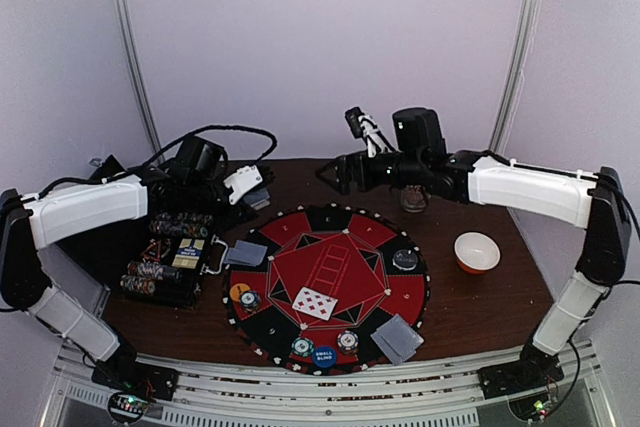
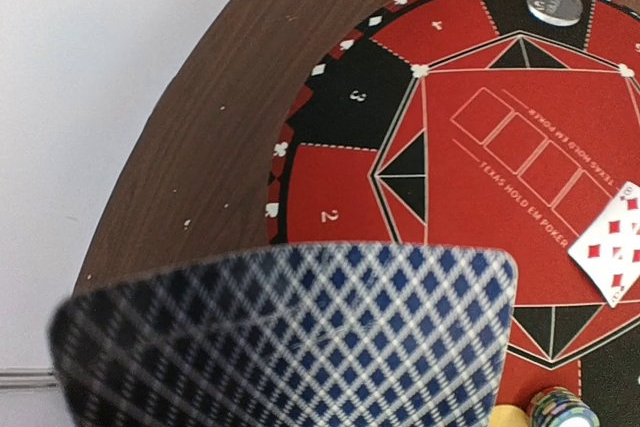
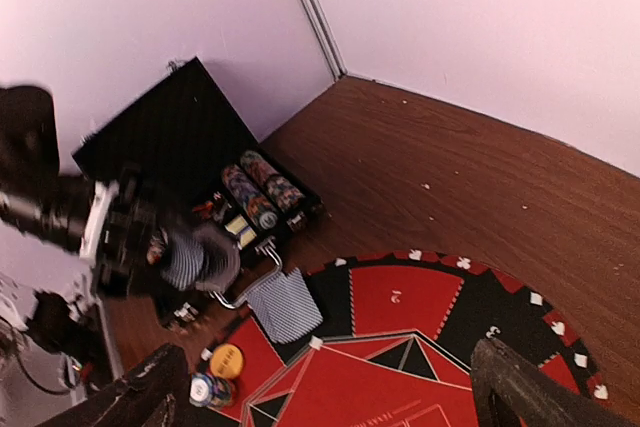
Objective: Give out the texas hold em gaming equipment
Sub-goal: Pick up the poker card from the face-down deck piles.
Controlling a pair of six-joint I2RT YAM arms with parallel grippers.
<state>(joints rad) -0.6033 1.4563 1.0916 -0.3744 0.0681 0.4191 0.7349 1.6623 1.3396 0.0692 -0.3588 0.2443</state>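
On the far left sat the open black case [image 1: 165,257] with rows of poker chips in it. Just above it hung the left gripper [image 1: 250,190]. It was pinching a stack of cards [image 2: 290,337] with blue checked backs. The stack was up in the air, over the left side of the table, near the edge of the round mat [image 1: 330,247].

Some things were already laid out on the mat. A small pile of cards [image 1: 245,252] lay at the seat on the left. Next to it were an orange button [image 1: 240,291] and a chip [image 1: 250,299]. One card [image 1: 315,302] lay face up in the middle. Another pile of cards [image 1: 397,339] lay at the seat near the front right.

The right gripper [image 3: 325,352] hung over the far side of the mat. Its two fingers were spread wide apart and held nothing. Behind its arm stood a mug [image 1: 414,199], and off to the right sat a small bowl [image 1: 462,245].

It looked like the card-dealing step. The seats on the far side had no cards yet. The next move probably called for taking a card or two off the held stack and setting them flat at an empty seat, without knocking the chips.
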